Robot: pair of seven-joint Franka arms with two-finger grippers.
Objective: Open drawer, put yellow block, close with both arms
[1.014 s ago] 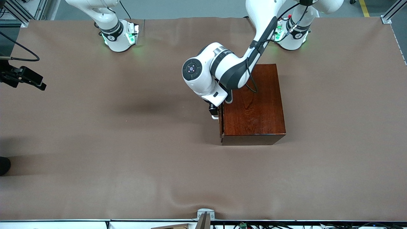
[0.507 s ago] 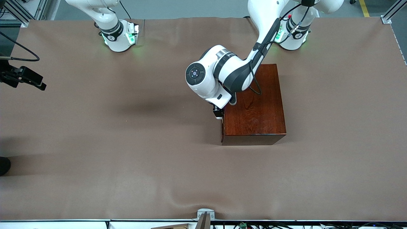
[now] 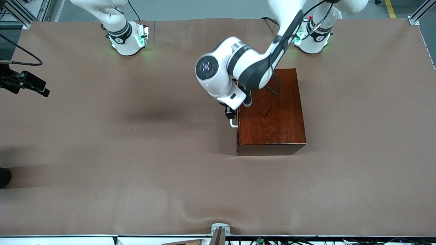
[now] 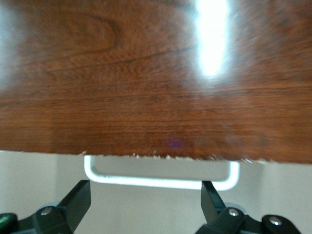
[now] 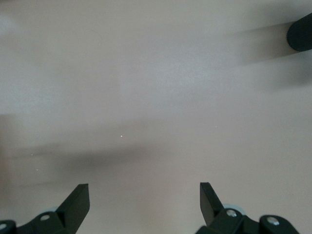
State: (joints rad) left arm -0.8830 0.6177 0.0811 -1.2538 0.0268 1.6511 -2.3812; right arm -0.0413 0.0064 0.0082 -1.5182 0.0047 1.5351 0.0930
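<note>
Your brown table [image 3: 136, 163] carries the box [image 3: 270, 115], drawer shut; left hand [image 4: 146, 207] spread by its handle [image 4: 161, 179]. Right hand [image 5: 145, 204] spread over bare table.

Front view: high, facing the robot bases at 12 o'clock, whole table [image 3: 102, 153] covered. Left wrist view: close above the wooden box [image 4: 156, 78], shared with front view. Right wrist view: tabletop, black object at top right.

Wooden box [image 3: 272, 112] – glossy reddish-brown, dark grain streaks, white glare; handle [image 4: 161, 179] white; table cover [image 3: 136, 153] plain matte brown. Arms [image 3: 245, 68] white with grey-black bands, bases [image 3: 131, 39] lit green; left gripper [image 4: 146, 204] fingers black – right gripper [image 5: 144, 204] too.
</note>
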